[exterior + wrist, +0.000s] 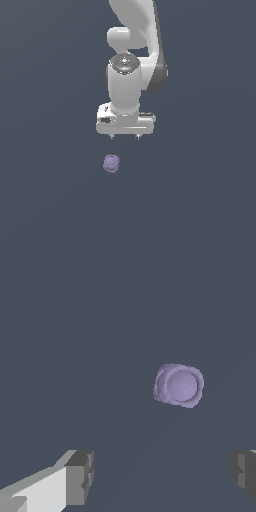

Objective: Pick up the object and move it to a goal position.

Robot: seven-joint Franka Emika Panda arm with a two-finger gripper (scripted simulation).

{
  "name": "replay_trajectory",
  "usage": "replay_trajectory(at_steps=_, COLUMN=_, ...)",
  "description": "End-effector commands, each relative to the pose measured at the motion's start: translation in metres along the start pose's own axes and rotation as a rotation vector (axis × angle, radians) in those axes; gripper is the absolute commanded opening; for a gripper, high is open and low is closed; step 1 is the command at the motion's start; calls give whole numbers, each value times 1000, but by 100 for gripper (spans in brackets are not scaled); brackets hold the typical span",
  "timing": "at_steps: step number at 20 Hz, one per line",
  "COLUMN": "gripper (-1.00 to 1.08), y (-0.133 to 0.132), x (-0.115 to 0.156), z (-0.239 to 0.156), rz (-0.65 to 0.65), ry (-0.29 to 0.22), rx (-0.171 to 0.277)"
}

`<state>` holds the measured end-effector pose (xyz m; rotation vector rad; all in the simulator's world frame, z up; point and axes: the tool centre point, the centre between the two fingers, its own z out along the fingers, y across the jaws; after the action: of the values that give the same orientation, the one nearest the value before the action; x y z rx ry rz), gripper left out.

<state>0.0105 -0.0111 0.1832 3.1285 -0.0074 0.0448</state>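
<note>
Arm: white Panda arm coming down from the top of the exterior view, wrist pointing straight down.

Gripper: the gripper has its jaws spread wide with nothing in between. In the wrist view the two dark grey fingertips sit far apart with only bare surface between them.

Object: the object is a little pale purple lumpy blob, matte, way smaller than the gripper. It's lying on the surface, not touching anything.

Object vs gripper: in the exterior view it shows just below the fingertips and a bit toward the exterior view's left. In the wrist view the object is above the gap between the fingertips, roughly lined up with it.

Surface: plain dark grey-blue surface, no edges or corners visible in either view, so can't really place the blob against them.
</note>
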Motion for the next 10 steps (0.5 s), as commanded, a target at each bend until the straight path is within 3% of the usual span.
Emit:
replay_trajectory(at_steps=1, gripper=100, y=0, x=0, z=0, rz=0, ry=0, rx=0)
replay_trajectory(at_steps=10, gripper=100, y=2, x=-3, z=-8, rz=-36, ry=-6, rx=-7)
